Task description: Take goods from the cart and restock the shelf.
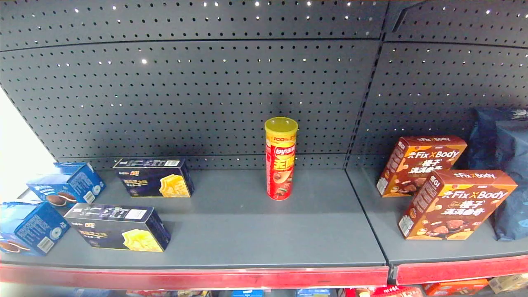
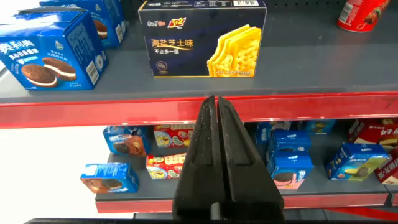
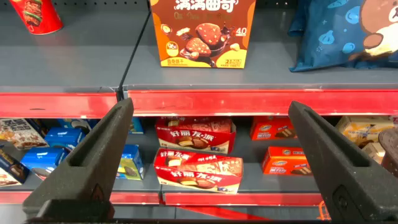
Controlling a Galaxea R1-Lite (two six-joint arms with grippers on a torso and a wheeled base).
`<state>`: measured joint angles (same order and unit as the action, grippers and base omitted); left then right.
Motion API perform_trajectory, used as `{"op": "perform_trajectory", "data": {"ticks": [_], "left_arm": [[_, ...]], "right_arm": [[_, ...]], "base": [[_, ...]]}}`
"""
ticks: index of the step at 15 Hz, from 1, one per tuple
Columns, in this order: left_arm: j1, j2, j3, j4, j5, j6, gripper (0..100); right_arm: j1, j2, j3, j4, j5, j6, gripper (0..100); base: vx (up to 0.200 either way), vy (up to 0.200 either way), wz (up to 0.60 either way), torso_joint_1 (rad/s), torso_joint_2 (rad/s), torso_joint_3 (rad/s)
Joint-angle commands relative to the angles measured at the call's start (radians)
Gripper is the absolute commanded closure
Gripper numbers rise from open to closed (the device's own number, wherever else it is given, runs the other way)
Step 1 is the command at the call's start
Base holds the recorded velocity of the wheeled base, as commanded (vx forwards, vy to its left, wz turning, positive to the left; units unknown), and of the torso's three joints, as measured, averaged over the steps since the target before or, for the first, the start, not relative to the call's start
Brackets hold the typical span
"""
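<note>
A tall red cylindrical chip can with a yellow lid (image 1: 281, 159) stands upright on the grey metal shelf (image 1: 247, 231). The wrist views add a stocked lower shelf (image 2: 143, 200). The left gripper (image 2: 216, 102) has its jaws pressed together; the right gripper (image 3: 211, 109) has its jaws wide and empty.

shelf (image 1: 247, 231): dark grey deck with a red front strip and a perforated back panel; a seam divides it just right of the chip can.
chip can (image 1: 281, 159): red tube with a yellow lid, upright, mid-deck near the back panel.
rear cracker box (image 1: 154, 178): navy with yellow crackers pictured, on its long side, left of the chip can by the back panel.
front cracker box (image 1: 119, 227): same kind, left of the chip can, nearer the red strip.
rear cookie box (image 1: 68, 183): blue, angled, far left of the chip can.
front cookie box (image 1: 29, 227): blue, farther left still, toward the front.
rear brown box (image 1: 420, 165): tilted, right of the chip can past the seam.
front brown box (image 1: 453, 205): same kind, overlapping the rear one.
blue bag (image 1: 505, 165): dark, farthest right of the chip can.
</note>
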<state>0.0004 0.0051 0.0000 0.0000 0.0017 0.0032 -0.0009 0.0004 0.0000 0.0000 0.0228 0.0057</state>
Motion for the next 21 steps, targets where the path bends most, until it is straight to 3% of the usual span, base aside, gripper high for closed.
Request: {"op": "perform_trajectory", "data": {"ticks": [1,4,21], "left_arm": [[0.000,0.001,0.000,0.000,0.001,0.000,100],[0.000,0.001,0.000,0.000,0.001,0.000,100],[0.000,0.001,0.000,0.000,0.001,0.000,100]], "right_arm": [[0.001,0.000,0.000,0.000,0.000,0.000,0],[-0.001,0.000,0.000,-0.002,0.000,0.000,0],[0.001,0.000,0.000,0.000,0.000,0.000,0]], "base": [[0.000,0.000,0.00,0.000,0.00,0.000],[0.000,0.000,0.00,0.000,0.00,0.000],[0.000,0.000,-0.60,0.001,0.00,0.002]]}}
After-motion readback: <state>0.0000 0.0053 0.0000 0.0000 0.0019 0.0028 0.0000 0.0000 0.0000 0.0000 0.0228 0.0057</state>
